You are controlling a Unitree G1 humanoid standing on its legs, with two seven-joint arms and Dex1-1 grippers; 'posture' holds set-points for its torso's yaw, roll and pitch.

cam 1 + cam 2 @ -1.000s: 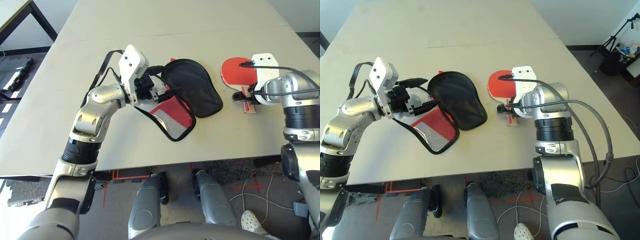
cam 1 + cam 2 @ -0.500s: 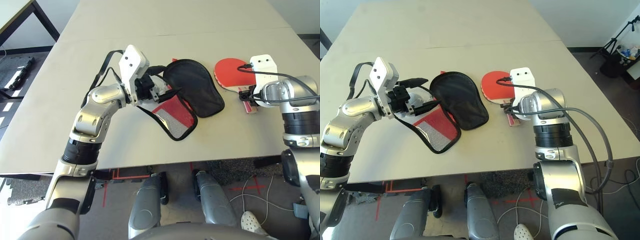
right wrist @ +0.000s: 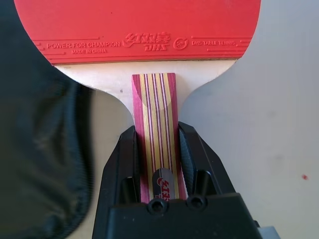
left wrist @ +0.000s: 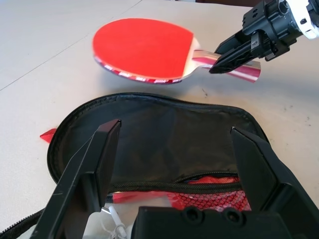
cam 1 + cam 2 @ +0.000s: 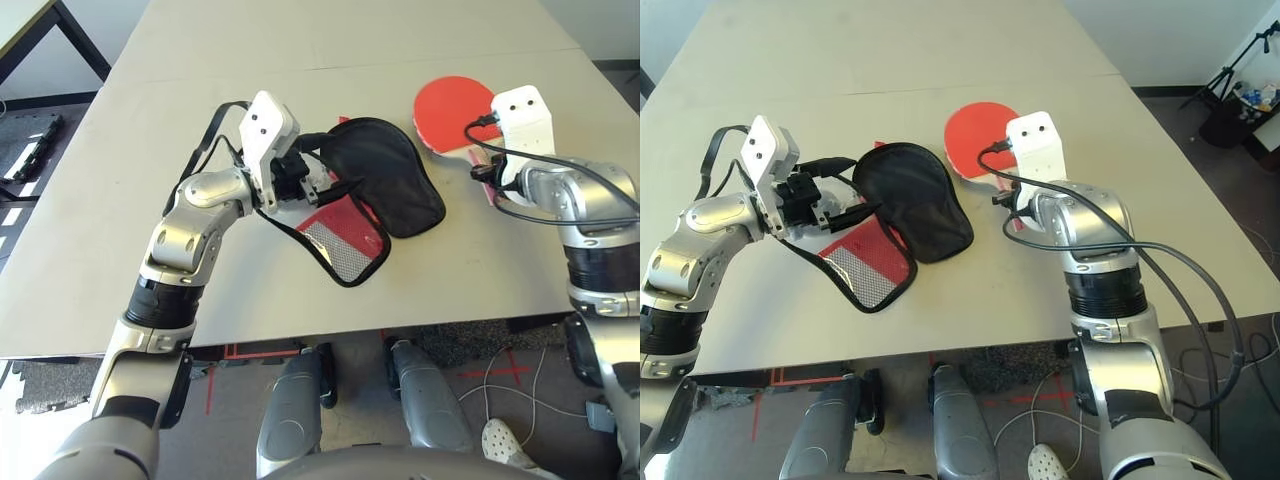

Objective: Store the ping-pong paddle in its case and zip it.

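I have the paddle (image 3: 149, 45) by its handle in my right fingers (image 3: 127, 159), my left fingers (image 4: 107, 149) spread wide by the open case (image 5: 385, 185); next I slide it in.

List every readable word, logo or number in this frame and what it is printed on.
"POWER·FOR CHAMPION" over "MADE IN CHINA": bottom edge of the round red rubber-faced wooden paddle.
"DHS" under Chinese characters: same rubber edge.
"DHS TABLE TENNIS": same edge.
Small badge on the striped handle, held in the right claw: unreadable.
Black fabric case: no readable text.
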